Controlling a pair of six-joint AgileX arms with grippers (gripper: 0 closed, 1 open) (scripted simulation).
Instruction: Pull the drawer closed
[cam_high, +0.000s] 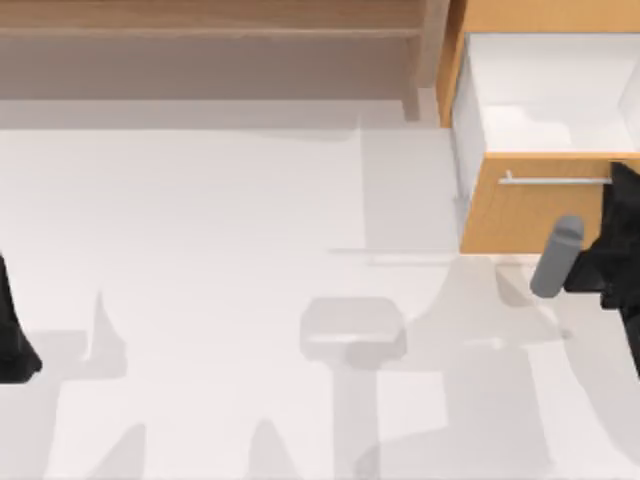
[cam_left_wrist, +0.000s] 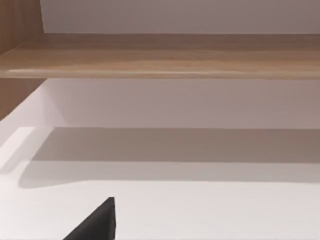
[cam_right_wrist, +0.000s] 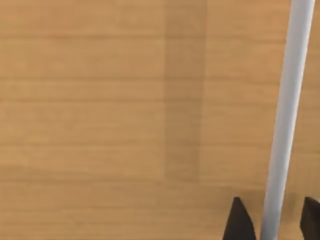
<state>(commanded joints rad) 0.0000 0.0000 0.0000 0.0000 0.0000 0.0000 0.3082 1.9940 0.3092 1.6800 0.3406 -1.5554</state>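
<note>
1. The drawer (cam_high: 545, 120) stood at the far right of the table (cam_high: 250, 260), just to the right of the long brown shelf unit (cam_high: 210, 40) that ran along the table's far edge.
2. The drawer was pulled out toward the camera side, so its white inner walls and white floor were open to the top view.
3. Its orange-tan front panel (cam_high: 520, 215) faced away from the shelf unit, and the thin silver handle (cam_high: 555, 181) lay horizontally across the upper part of that panel.
4. The right gripper (cam_right_wrist: 272, 220) was directly at the front panel of the drawer, at the right end of the handle.
5. In the right wrist view the handle (cam_right_wrist: 285, 125) passed between the two dark fingertips (cam_right_wrist: 239, 222), one on each side of the bar.
6. The fingers were apart, with a small gap visible between each of them and the bar; they did not yet press on it.
7. In the top view the right arm (cam_high: 615, 245) was at the right border, in front of the drawer, with a grey cylindrical part (cam_high: 556, 258) next to the lower edge of the panel.
8. The left arm (cam_high: 15, 330) was parked at the left border of the table, well apart from the drawer.
9. In the left wrist view one dark fingertip (cam_left_wrist: 95, 225) of the left gripper was seen over the white table, facing the shelf unit (cam_left_wrist: 160, 55); I cannot tell if this gripper was apart or together.
</note>
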